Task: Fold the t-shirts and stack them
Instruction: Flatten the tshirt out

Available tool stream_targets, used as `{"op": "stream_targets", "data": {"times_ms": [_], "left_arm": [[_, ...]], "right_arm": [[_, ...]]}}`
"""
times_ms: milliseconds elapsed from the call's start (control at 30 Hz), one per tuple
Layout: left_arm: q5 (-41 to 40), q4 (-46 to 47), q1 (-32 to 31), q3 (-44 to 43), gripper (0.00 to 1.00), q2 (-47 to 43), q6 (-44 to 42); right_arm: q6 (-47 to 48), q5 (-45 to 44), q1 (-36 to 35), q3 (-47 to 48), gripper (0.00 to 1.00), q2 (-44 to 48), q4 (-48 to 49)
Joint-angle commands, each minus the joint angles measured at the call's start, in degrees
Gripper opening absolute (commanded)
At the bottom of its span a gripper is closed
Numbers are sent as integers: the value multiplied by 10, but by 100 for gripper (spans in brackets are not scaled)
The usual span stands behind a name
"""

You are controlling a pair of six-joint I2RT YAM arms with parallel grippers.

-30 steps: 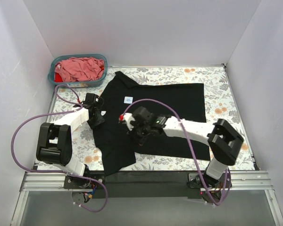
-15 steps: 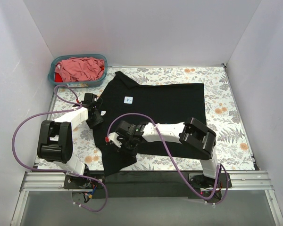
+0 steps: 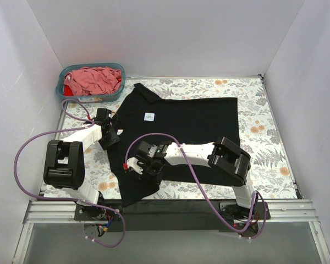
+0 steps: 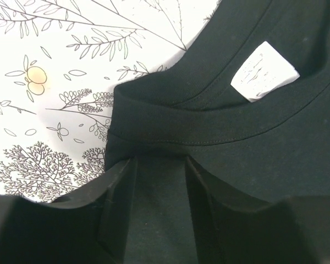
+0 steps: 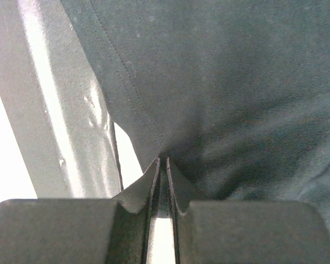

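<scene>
1. Table (image 3: 264, 110): floral-printed top with white walls on three sides.
2. Black shirt (image 3: 192, 126): short-sleeved, spread mostly flat across the middle of the table. The collar points to the left and the body runs to the right. A near-left flap reaches the table's near edge.
3. Basket (image 3: 62, 91): teal plastic, at the far left corner, just beyond the black shirt's collar.
4. Pink shirt (image 3: 96, 80): crumpled, fills most of the basket.
5. Red shirt (image 3: 67, 88): a small part shows at the basket's left side, beside the pink shirt.
6. Left gripper (image 4: 159, 165): sits at the black shirt's left edge, just beside the neckline. Its jaws are narrow, with the black cloth lying flat beneath them.
7. Right gripper (image 5: 162, 162): sits over the black shirt's near-left part, arm reaching across the cloth. Its jaws are almost together, pinching a seamed edge.
8. Chest mark (image 3: 149, 116): small and white, on the black shirt farther back than both grippers.
9. Neck tag (image 4: 263, 71): white, inside the collar band.
</scene>
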State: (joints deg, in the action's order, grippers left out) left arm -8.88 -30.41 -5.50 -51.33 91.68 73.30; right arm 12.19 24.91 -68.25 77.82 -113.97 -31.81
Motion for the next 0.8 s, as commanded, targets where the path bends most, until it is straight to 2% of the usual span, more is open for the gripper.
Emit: {"op": "stream_targets", "data": {"times_ms": [0,333,400,433,500,533,600,633,767], "left_arm": [[-39,-7,13,5,41,13,-9],[-47,-41,14,-19,61,-19,-11],[-37,-51,14,-29,65,-31,-10],[-28,-54,13,-38,66,-37,-9],[-15,-62,11,-47,69,-49,-9],[-4,-67,9,-60,70,-53,-8],[3,-77,-2,-72,71,-60,-5],[5,-79,-8,-85,71,-61,-4],[-7,-81,-61,-119,72,-46,-5]], "right_arm": [[20,12,-8,-15,14,1,-69],[18,2,-10,15,18,42,-94],[9,-20,-9,40,27,57,-93],[6,-33,-3,46,35,71,-93],[-8,-66,10,55,43,84,-94],[-15,-76,34,52,48,97,-94],[-33,-102,66,32,52,118,-92],[-40,-113,106,23,54,125,-90],[-80,-187,216,-25,56,154,-80]]}}
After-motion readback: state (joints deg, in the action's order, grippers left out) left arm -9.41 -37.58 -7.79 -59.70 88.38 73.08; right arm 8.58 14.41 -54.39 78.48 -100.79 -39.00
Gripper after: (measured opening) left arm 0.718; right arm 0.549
